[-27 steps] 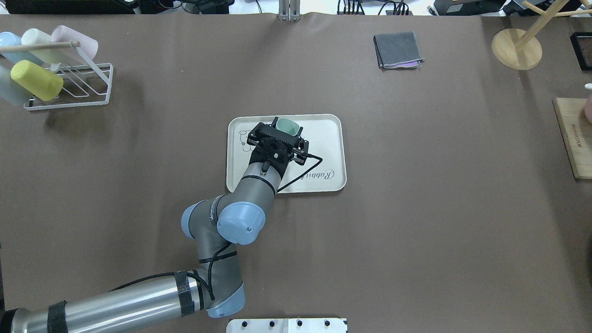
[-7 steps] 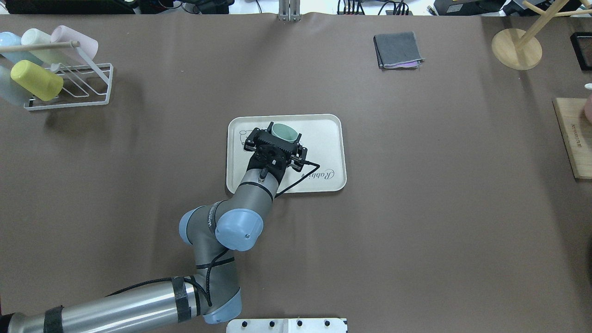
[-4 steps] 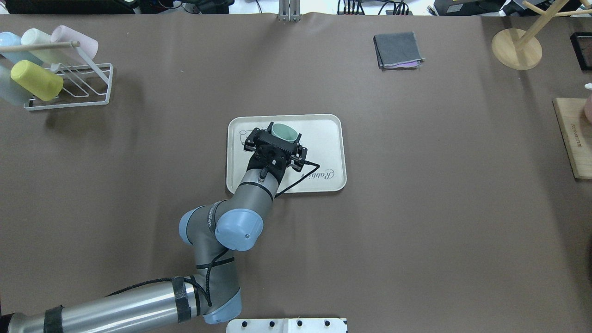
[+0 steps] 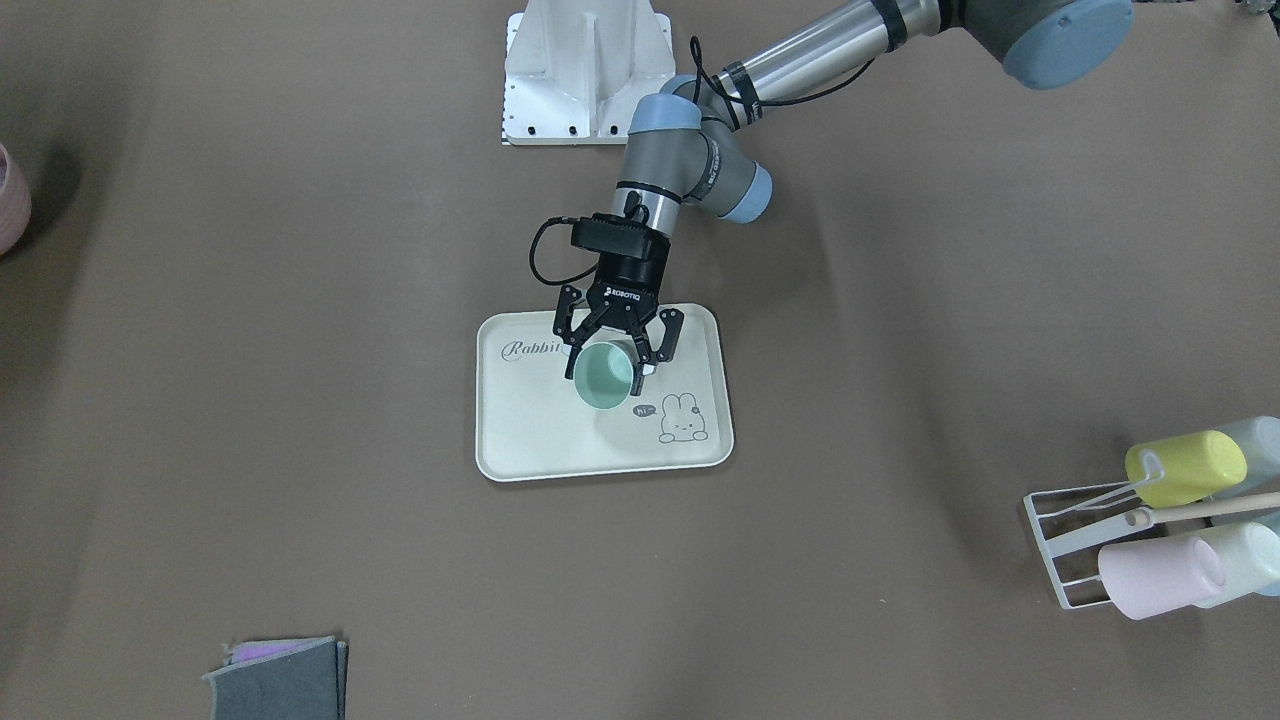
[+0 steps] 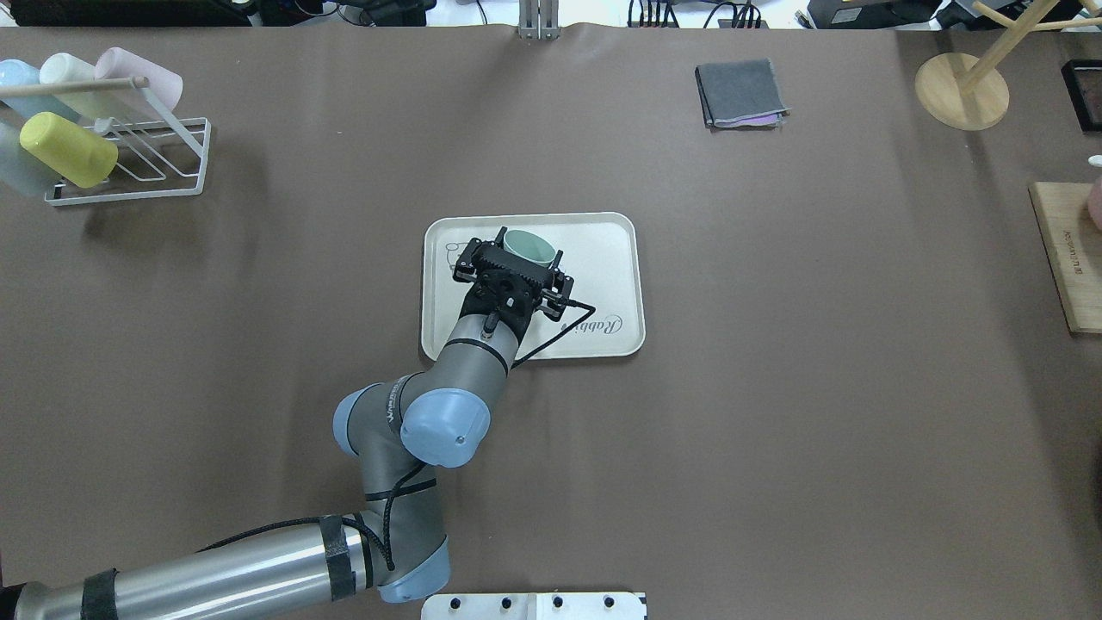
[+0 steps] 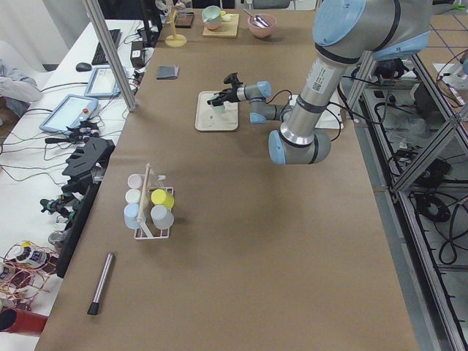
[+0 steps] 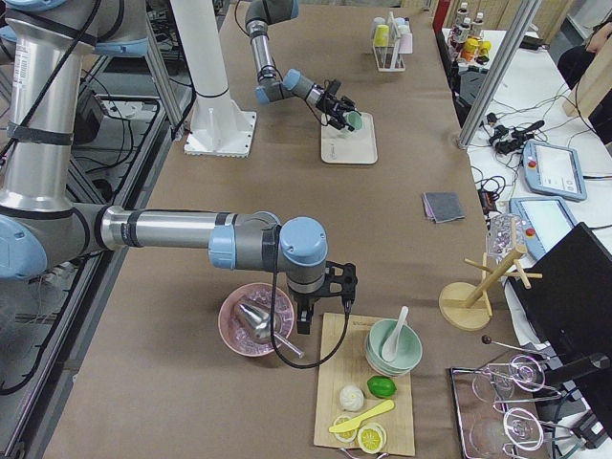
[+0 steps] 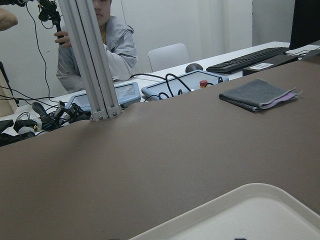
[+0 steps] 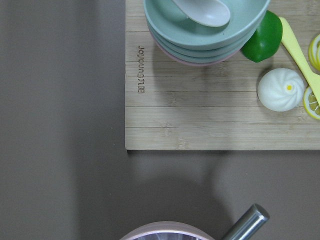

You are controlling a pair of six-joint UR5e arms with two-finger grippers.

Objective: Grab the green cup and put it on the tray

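My left end effector (image 4: pixel 610 364) is closed on the green cup (image 5: pixel 528 247) — a plain matte sage-green plastic tumbler, mouth up — with one finger pressed on each side of its wall, just under the rim. The green cup is low over the middle of the flat cream rectangular tray (image 4: pixel 540 430), between the "Rabbit" script on my side and the bunny drawing beyond it. I cannot tell whether its base already touches the tray.

I judge the placing to be nearly done, so the release is what matters. I should come straight down until the base sits flat, then part my fingers evenly so neither one drags the light wall sideways. Then I should rise straight up, clear of the rim, before drawing back across the counter. The wrist cable (image 5: pixel 560 325) trails over the near part of the tray, so I must keep it from brushing the cup as I leave.
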